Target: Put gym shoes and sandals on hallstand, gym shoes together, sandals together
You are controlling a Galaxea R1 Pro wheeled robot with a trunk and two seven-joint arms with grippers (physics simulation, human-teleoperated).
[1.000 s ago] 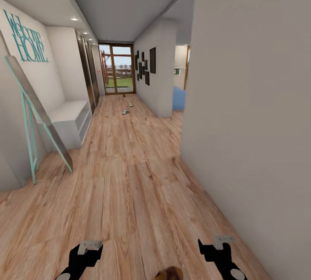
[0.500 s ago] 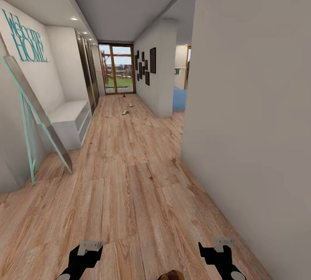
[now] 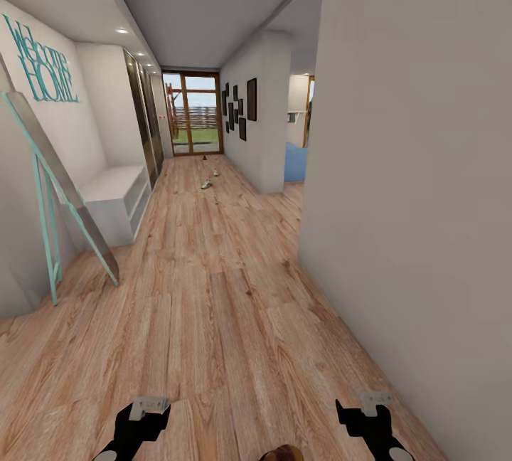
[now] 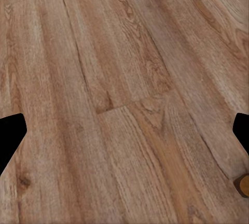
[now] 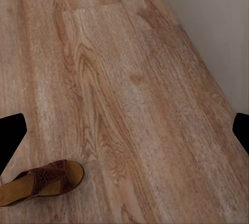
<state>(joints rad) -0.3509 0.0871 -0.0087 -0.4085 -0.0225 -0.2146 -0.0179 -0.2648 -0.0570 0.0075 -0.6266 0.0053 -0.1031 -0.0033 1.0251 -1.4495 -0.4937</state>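
My left fingers and right fingers hang spread and empty over the corridor floor — one sandal lies below, gym shoes far ahead.

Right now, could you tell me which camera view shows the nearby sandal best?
The right wrist view: the sandal lies almost whole on the corridor floor, strap and footbed clear. The head view catches just its tip at the bottom edge; the left wrist view shows a sliver.

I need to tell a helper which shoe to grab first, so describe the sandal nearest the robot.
On the corridor floor, look between the left gripper and right gripper. The sandal lies flat there, brown with a tan footbed and maroon strap, unlike the pale shoe far down the hall.
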